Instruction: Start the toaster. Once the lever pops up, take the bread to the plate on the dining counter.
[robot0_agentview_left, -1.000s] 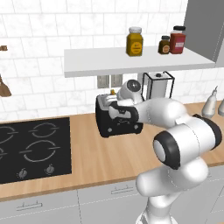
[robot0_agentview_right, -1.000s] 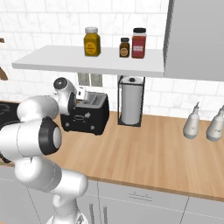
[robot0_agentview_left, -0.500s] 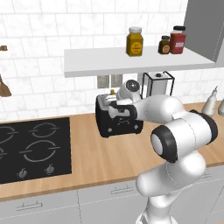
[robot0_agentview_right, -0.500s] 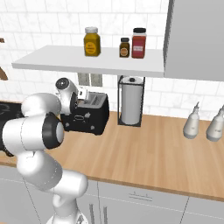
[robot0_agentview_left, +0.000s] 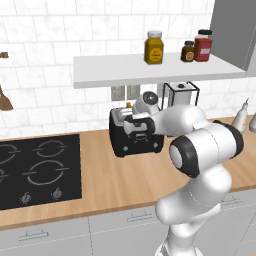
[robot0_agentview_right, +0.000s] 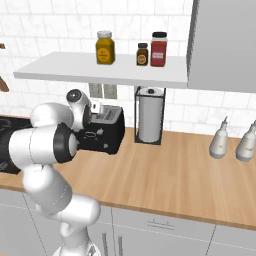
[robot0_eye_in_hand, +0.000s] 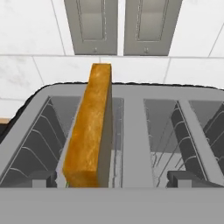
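Observation:
The black toaster (robot0_agentview_left: 131, 145) stands on the wooden wall counter against the tiled wall, also seen as the toaster (robot0_agentview_right: 107, 134). In the hand view I look down into the toaster's slots (robot0_eye_in_hand: 131, 131). A golden-brown slice of bread (robot0_eye_in_hand: 89, 131) stands upright in the left slot, its top above the rim. My gripper (robot0_eye_in_hand: 116, 179) hangs just above the toaster (robot0_agentview_left: 138, 129), open, with one fingertip (robot0_eye_in_hand: 43, 178) on each side of the bread and not touching it. The lever is hidden behind my hand. The plate and the dining counter are out of view.
A black cooktop (robot0_agentview_left: 35, 170) lies left of the toaster. A paper towel holder (robot0_agentview_right: 150, 120) stands to its right, and two bottles (robot0_agentview_right: 220, 142) stand further right. A shelf (robot0_agentview_left: 150, 72) with jars hangs above. Wall outlets (robot0_eye_in_hand: 118, 26) sit behind the toaster.
My elbow has swung slightly up and to the left. The hand stays over the toaster with the gripper open. The bread has not moved.

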